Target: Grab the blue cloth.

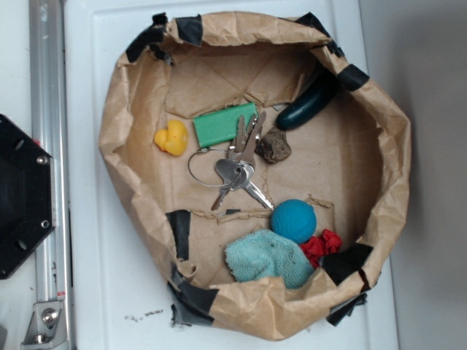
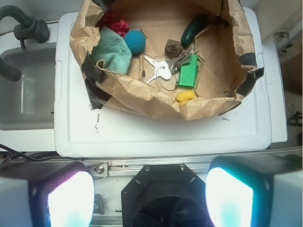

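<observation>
The blue cloth (image 1: pixel 266 257) (image 2: pixel 112 56) is a pale teal terry washcloth lying crumpled inside the brown paper basin (image 1: pixel 120 131) (image 2: pixel 156 105), against its wall. A darker blue ball (image 1: pixel 293 220) (image 2: pixel 135 41) and a small red cloth (image 1: pixel 321 246) (image 2: pixel 113 21) touch it. My gripper (image 2: pixel 149 196) is open, its two glowing fingertips (image 2: pixel 71 201) wide apart with nothing between them. It hangs high over the robot base, well outside the basin and far from the cloth. The exterior view does not show the gripper.
The basin also holds a bunch of keys (image 1: pixel 237 171) (image 2: pixel 163 71), a green block (image 1: pixel 222 125) (image 2: pixel 188 71), a yellow duck (image 1: pixel 172 138) (image 2: pixel 185 97), a brown rock (image 1: pixel 273 145) (image 2: pixel 173 47) and a dark green cucumber (image 1: pixel 306 103) (image 2: pixel 193 29). The black robot base (image 1: pixel 22 197) (image 2: pixel 165 198) and a metal rail (image 1: pixel 47 146) flank the white tabletop (image 2: pixel 161 132).
</observation>
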Controlling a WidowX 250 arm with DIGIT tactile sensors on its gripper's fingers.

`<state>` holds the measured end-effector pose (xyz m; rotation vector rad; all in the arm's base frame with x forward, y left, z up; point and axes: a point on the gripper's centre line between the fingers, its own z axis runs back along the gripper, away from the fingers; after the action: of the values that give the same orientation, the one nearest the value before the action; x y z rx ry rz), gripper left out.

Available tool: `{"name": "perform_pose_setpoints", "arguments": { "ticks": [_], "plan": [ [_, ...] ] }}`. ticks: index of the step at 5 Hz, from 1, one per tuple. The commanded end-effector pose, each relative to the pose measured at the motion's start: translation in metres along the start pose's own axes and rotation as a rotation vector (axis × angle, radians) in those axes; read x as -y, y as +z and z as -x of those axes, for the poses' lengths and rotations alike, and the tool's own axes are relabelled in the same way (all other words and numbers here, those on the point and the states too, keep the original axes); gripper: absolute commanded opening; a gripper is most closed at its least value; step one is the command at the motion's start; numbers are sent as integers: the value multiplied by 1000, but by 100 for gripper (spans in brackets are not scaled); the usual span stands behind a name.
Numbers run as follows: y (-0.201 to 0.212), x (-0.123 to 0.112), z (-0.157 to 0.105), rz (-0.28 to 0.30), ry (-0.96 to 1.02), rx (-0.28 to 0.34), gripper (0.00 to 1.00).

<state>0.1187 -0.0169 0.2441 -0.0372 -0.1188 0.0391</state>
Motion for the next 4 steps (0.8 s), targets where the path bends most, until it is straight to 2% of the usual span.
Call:
{"name": "perform_pose_setpoints", "arguments": {
  "ticks": [1,2,4],
  "plan": [
    [0,0,0,0,0,0,100],
    [-43,-1,-45,4,143,-19,100],
    [-110,-4,-91,72,250,-56,100]
  ]
}}
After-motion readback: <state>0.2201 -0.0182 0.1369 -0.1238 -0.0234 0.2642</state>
